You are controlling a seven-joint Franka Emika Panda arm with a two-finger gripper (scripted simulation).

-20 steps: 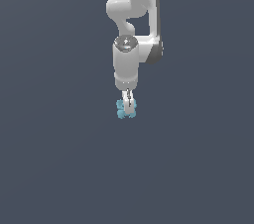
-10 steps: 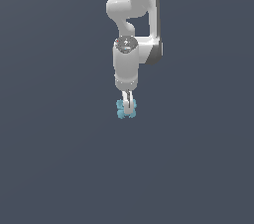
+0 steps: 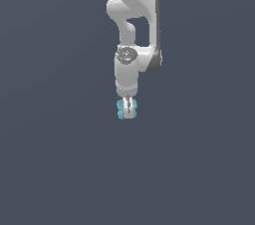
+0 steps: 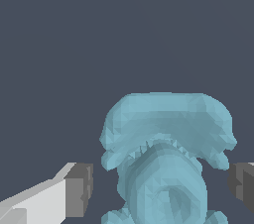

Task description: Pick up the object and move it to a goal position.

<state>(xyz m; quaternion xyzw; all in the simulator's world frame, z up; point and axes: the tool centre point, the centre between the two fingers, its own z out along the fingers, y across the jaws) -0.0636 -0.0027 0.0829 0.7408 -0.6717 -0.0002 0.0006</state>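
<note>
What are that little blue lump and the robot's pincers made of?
It is a render, so only looks. The blue lump appears matte, faceted, like plastic or clay. The gripper looks like smooth white plastic with dark grey pads, perhaps rubber.

The object (image 3: 121, 109) was a small light-blue, lumpy piece made of several rounded knobs. In the exterior view its knobs showed on either side of the white finger in front of it. In the wrist view the object (image 4: 166, 153) showed a broad rounded cap above a narrower ridged body.
</note>
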